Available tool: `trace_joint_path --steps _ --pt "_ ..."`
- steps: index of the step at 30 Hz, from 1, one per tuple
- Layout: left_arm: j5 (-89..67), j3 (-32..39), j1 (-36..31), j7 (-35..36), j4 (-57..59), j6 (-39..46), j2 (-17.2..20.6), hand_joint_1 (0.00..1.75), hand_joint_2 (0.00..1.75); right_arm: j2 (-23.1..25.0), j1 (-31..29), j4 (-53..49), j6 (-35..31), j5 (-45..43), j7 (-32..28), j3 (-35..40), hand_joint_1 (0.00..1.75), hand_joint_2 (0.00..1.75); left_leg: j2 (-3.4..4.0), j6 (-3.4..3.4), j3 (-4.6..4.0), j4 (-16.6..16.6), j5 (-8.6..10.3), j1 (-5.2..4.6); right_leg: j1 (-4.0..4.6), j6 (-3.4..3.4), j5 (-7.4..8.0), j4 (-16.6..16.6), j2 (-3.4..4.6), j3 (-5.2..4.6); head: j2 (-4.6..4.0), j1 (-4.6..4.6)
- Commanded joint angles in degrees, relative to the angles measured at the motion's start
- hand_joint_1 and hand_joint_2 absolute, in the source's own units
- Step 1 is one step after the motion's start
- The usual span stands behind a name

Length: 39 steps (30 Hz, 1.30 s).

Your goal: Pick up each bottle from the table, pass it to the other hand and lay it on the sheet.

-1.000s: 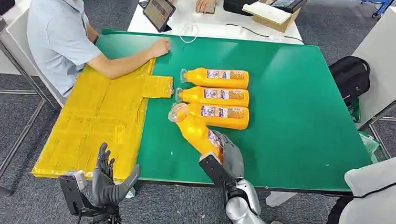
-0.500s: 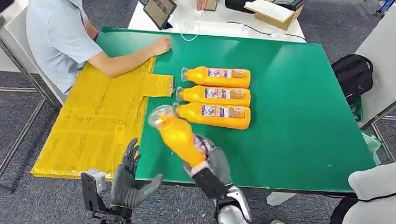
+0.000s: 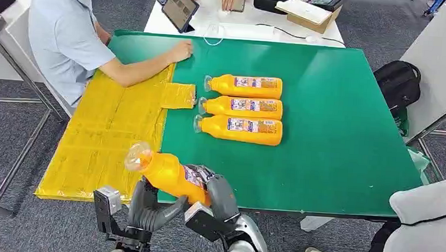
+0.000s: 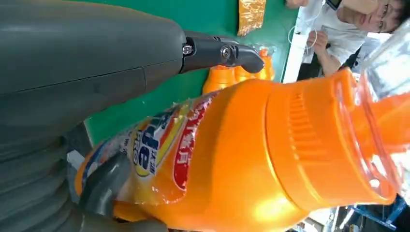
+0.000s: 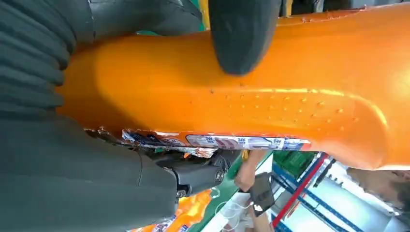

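Observation:
My right hand (image 3: pixel 220 196) grips an orange bottle (image 3: pixel 168 174) by its base and holds it off the table, tilted, its clear cap over the near edge of the yellow sheet (image 3: pixel 110 133). My left hand (image 3: pixel 148 208) sits just beneath the bottle, its fingers spread around the body without closing on it. The left wrist view shows the bottle (image 4: pixel 241 159) lying along my left hand (image 4: pixel 72 63), a finger stretched above it. In the right wrist view my right hand (image 5: pixel 72 183) wraps the bottle (image 5: pixel 270 106). Three more orange bottles (image 3: pixel 242 108) lie side by side on the green table (image 3: pixel 338 140).
A person in a grey shirt (image 3: pixel 61 37) sits at the far left with a forearm and hand resting on the sheet's far end. Another person's clothing (image 3: pixel 430 229) shows at the right front. A white table with a tablet (image 3: pixel 180 7) stands behind.
My right hand has carried the bottle left and toward me, from over the green table to the sheet's near edge. My left hand has risen under the bottle.

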Motion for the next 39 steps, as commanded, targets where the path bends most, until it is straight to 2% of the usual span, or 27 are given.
trace_joint_path --steps 1,2,4,7,8,9,13,16,17,18,19,20,24,25,28,35,39 --pt "7.2 0.17 -1.39 2.07 -0.9 -8.91 0.94 0.0 1.75 0.06 -4.04 7.38 -1.52 1.97 -0.44 6.14 1.55 1.75 0.05 -0.04 0.04 -0.01 0.0 0.03 0.03 -0.06 0.01 -0.02 0.01 0.03 0.0 0.0" --pt "8.2 0.26 -1.59 3.57 -0.71 -9.82 0.86 0.0 1.75 0.18 -4.28 7.98 -1.98 2.56 -0.6 6.9 1.52 1.75 0.08 -0.06 0.08 -0.03 -0.01 0.04 0.05 -0.09 0.0 -0.03 0.02 0.06 0.0 0.0" --pt "8.65 0.55 -1.79 3.98 -0.04 -10.07 0.59 0.0 1.75 0.56 -4.29 8.18 -1.84 2.45 -0.69 7.47 1.57 1.75 0.08 -0.07 0.11 -0.03 -0.02 0.04 0.06 -0.11 -0.01 -0.03 0.0 0.11 0.0 0.0" --pt "11.17 1.54 -1.7 4.35 0.61 -11.93 0.09 0.0 1.75 0.86 -4.59 8.87 -1.69 2.68 -0.54 9.03 1.55 1.75 0.06 -0.06 0.09 -0.02 -0.02 0.05 0.06 -0.11 -0.01 -0.04 -0.01 0.09 0.0 0.0" --pt "11.63 1.93 -1.49 4.17 0.49 -12.01 -0.01 1.47 1.75 1.3 -4.05 8.82 -1.6 2.48 -0.53 9.06 1.5 1.75 0.06 -0.06 0.07 -0.04 -0.01 0.03 0.04 -0.09 0.0 -0.03 -0.01 0.05 0.0 0.0" --pt "12.24 2.41 -1.13 3.9 0.23 -12.11 -0.13 1.75 1.75 1.52 -3.55 8.64 -1.38 2.66 -0.58 9.58 1.52 1.75 0.04 -0.05 0.05 -0.03 -0.01 0.03 0.04 -0.07 0.0 -0.03 0.0 0.04 0.0 0.0" --pt "15.04 3.08 -0.05 4.23 -0.65 -14.26 0.03 1.75 1.75 1.64 -3.02 8.73 -0.78 3.38 -0.45 11.37 1.5 1.75 0.04 -0.08 0.14 -0.05 -0.05 0.06 0.07 -0.12 -0.04 -0.06 -0.03 0.13 0.0 0.0" --pt "17.51 3.47 0.61 4.66 -1.33 -16.3 0.0 1.75 1.75 1.38 -3.24 9.15 -0.23 3.46 -0.42 12.18 1.29 1.75 0.01 -0.07 0.08 -0.04 -0.03 0.05 0.06 -0.1 -0.04 -0.05 -0.07 0.06 0.0 -0.02" --pt "19.67 3.82 0.88 5.51 -1.52 -17.92 0.08 1.75 1.75 1.31 -3.19 9.05 -0.01 3.28 -0.52 12.29 0.4 1.75 -0.06 -0.06 0.06 -0.04 -0.02 0.04 0.05 -0.1 -0.05 -0.04 -0.12 0.05 0.0 0.0" --pt "21.39 4.17 1.08 6.28 -1.64 -18.94 0.03 1.75 1.75 1.26 -2.99 8.72 -0.08 2.88 -0.84 12.11 0.0 1.75 -0.06 -0.07 0.08 -0.04 -0.03 0.06 0.07 -0.12 -0.06 -0.05 -0.14 0.09 0.0 0.0" --pt "22.87 4.52 1.16 6.87 -1.74 -20.06 0.03 1.75 1.75 1.24 -2.85 8.26 -0.03 2.28 -1.2 11.88 0.0 1.75 0.0 -0.05 0.03 -0.03 -0.02 0.04 0.04 -0.09 -0.04 -0.04 -0.07 0.01 0.0 0.0" --pt "24.09 5.02 1.29 7.46 -1.79 -20.88 -0.01 1.75 1.75 1.27 -2.79 7.78 -0.02 1.75 -1.6 11.65 0.0 0.0 0.01 -0.04 0.01 -0.03 -0.01 0.03 0.03 -0.07 -0.03 -0.04 -0.04 -0.01 0.0 0.0" --pt "27.58 6.75 0.18 9.5 -0.89 -22.82 -0.85 1.75 1.75 0.43 -2.54 4.88 -0.67 1.28 -3.33 11.15 0.0 0.0 -0.05 -0.07 0.02 0.01 -0.03 0.05 0.06 -0.12 -0.06 -0.01 -0.13 0.03 0.0 0.0" --pt "28.21 7.87 0.34 9.6 -1.19 -22.76 -2.63 1.75 1.75 -0.44 -2.41 3.83 -1.46 1.04 -4.66 10.68 0.0 0.0 -0.02 -0.04 -0.04 -0.01 0.0 0.02 0.02 -0.08 -0.04 0.0 -0.08 -0.05 0.0 0.0" --pt "28.98 9.93 -0.8 10.47 -1.29 -19.05 -4.37 1.75 1.75 -1.67 -0.67 -1.97 -4.64 -0.59 -8.18 7.31 0.0 0.0 -0.17 -0.02 -0.11 0.03 0.02 0.01 0.02 -0.06 -0.05 0.01 -0.22 -0.08 0.0 0.0" --pt "31.8 14.54 -1.43 11.61 -0.82 -17.2 -4.66 1.75 1.75 -2.6 1.72 -10.52 -7.72 -1.07 -8.76 3.39 0.0 0.0 -0.1 -0.03 -0.06 0.04 0.01 0.01 0.01 -0.12 -0.07 0.03 -0.25 0.0 0.0 0.02" --pt "22.16 16.81 -2.08 6.59 -0.19 -8.92 -3.65 1.75 1.75 -2.66 4.25 -15.2 -12.06 0.13 -10.44 2.3 0.0 0.0 -0.16 -0.01 -0.12 0.0 0.07 0.03 0.03 -0.07 -0.03 -0.02 -0.29 -0.09 0.0 0.02"
